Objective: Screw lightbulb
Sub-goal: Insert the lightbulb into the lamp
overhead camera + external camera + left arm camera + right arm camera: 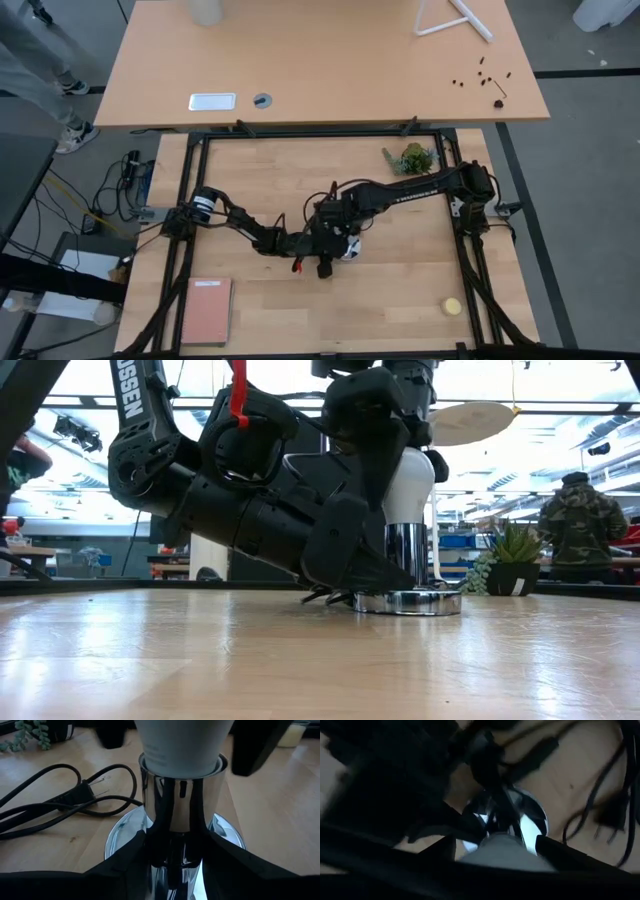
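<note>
Right hand (405, 420) open around lightbulb (408, 485) from above; left hand (175, 865) clamped round chrome socket (175, 805). Best kept upright, twisted gently, base pinned to counter (300, 660).

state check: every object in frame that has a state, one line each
lightbulb: upright, screw end seated in the socket.
socket: upright on its round base, on the table.
left hand: fingers around the socket's chrome stem.
right hand: above, fingers either side of the lightbulb.
cord: loose on the table.
</note>
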{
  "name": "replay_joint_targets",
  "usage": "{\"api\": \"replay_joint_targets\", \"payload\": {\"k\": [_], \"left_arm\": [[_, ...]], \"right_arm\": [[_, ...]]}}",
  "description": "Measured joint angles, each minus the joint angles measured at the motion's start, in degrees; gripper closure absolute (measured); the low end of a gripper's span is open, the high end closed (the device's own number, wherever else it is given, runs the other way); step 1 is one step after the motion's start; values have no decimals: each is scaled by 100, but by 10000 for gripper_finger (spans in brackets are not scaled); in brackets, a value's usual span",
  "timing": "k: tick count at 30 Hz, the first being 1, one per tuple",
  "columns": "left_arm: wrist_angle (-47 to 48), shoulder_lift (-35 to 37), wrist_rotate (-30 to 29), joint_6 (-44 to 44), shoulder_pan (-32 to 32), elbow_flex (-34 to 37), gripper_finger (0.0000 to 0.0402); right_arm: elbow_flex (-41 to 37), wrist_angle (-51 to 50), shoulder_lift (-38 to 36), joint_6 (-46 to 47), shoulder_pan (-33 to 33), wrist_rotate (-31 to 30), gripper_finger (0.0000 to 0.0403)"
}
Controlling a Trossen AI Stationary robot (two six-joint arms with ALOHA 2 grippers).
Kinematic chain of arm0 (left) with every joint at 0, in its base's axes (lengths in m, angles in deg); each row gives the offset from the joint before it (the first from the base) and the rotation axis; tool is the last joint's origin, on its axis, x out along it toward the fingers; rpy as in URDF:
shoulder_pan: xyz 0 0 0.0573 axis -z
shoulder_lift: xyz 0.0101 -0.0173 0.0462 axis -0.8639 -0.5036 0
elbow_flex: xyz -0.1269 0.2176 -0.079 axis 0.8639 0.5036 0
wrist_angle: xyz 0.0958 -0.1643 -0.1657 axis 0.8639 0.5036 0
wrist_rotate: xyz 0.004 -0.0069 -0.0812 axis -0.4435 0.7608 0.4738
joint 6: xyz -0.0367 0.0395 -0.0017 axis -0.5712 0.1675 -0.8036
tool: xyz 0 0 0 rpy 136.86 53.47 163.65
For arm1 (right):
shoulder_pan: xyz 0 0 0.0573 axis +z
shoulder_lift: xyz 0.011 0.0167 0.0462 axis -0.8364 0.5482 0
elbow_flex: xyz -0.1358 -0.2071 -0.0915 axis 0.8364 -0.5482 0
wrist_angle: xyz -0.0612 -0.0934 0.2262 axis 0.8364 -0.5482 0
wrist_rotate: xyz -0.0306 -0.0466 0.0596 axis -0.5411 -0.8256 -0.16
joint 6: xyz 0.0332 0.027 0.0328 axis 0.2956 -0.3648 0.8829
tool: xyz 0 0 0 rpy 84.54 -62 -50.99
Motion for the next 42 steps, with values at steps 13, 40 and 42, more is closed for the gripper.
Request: {"api": "replay_joint_targets", "payload": {"k": [13,40,42], "left_arm": [[13,0,32,14,4,0,206],[14,0,31,-7,4,0,206],[14,0,32,-7,4,0,206]], "right_arm": [[0,299,-308,-1411,258,-360,54],[-3533,3443,-2655,-134,2120,-3784,68],[-3950,3836,-2736,-35,2179,-4050,73]]}}
